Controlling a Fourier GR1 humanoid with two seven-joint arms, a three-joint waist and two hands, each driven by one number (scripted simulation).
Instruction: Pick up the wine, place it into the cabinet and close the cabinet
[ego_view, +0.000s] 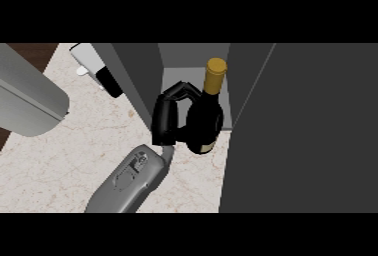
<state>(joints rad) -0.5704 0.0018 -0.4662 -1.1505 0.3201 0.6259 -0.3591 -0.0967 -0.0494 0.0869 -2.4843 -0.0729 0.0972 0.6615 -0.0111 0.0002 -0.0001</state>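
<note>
A dark wine bottle (204, 122) with a gold-capped neck (215, 70) is held at the mouth of the open grey cabinet (140, 75), its base short of the cabinet's floor (179, 80). My left hand (165, 117) is shut on the bottle from its left side, fingers curled round its shoulder. The grey forearm (129, 182) runs down to the lower edge of the view. The cabinet's door (303, 130) stands open as a broad dark panel to the right of the bottle. My right hand does not show.
The pale marble counter (59, 155) spreads out at the left. A large rounded grey shape (29, 97) fills the upper left. A white object (85, 56) and a black one (111, 82) lie beside the cabinet's left wall.
</note>
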